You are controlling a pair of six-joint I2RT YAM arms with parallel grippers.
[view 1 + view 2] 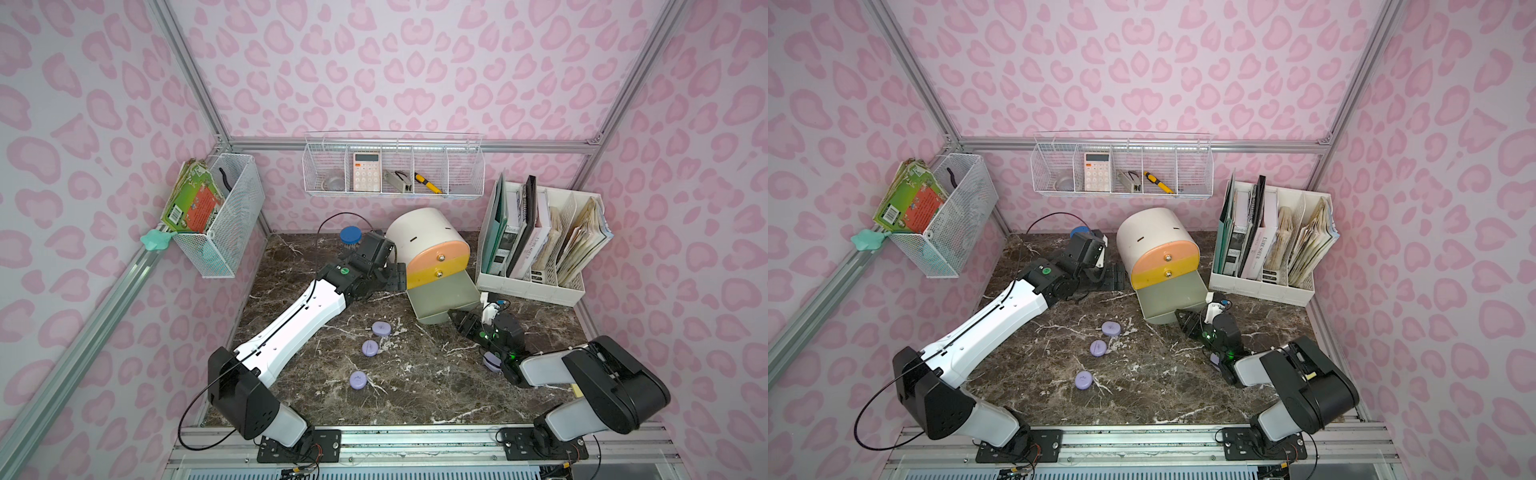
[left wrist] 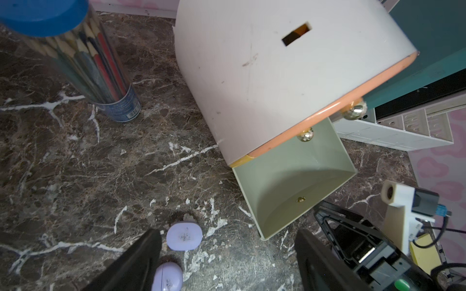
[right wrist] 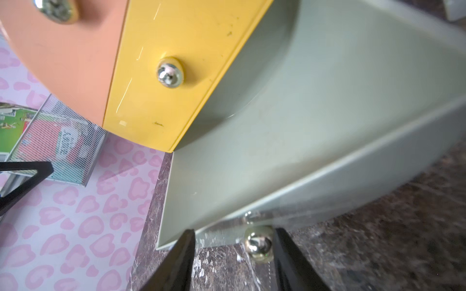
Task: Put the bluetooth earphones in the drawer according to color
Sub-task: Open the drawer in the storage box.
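The white arch-topped cabinet (image 1: 419, 232) stands at the back of the marble top. Its grey-green bottom drawer (image 1: 446, 297) is pulled out, and the part of its floor that shows (image 2: 290, 176) is bare. My right gripper (image 3: 234, 234) is open at the drawer's front, with the metal knob (image 3: 259, 243) between its fingers, against one of them. My left gripper (image 1: 397, 276) is open beside the cabinet's left wall, with nothing in it. Lilac earphone cases (image 1: 381, 328) (image 1: 369, 347) (image 1: 358, 380) lie mid-table. Another lilac case (image 1: 491, 360) peeks out from under my right wrist.
A clear pencil tube with a blue lid (image 1: 350, 235) stands behind my left gripper. A white file rack (image 1: 536, 253) full of books sits right of the cabinet. A wire shelf (image 1: 392, 170) hangs on the back wall, and a mesh basket (image 1: 224, 216) hangs at the left.
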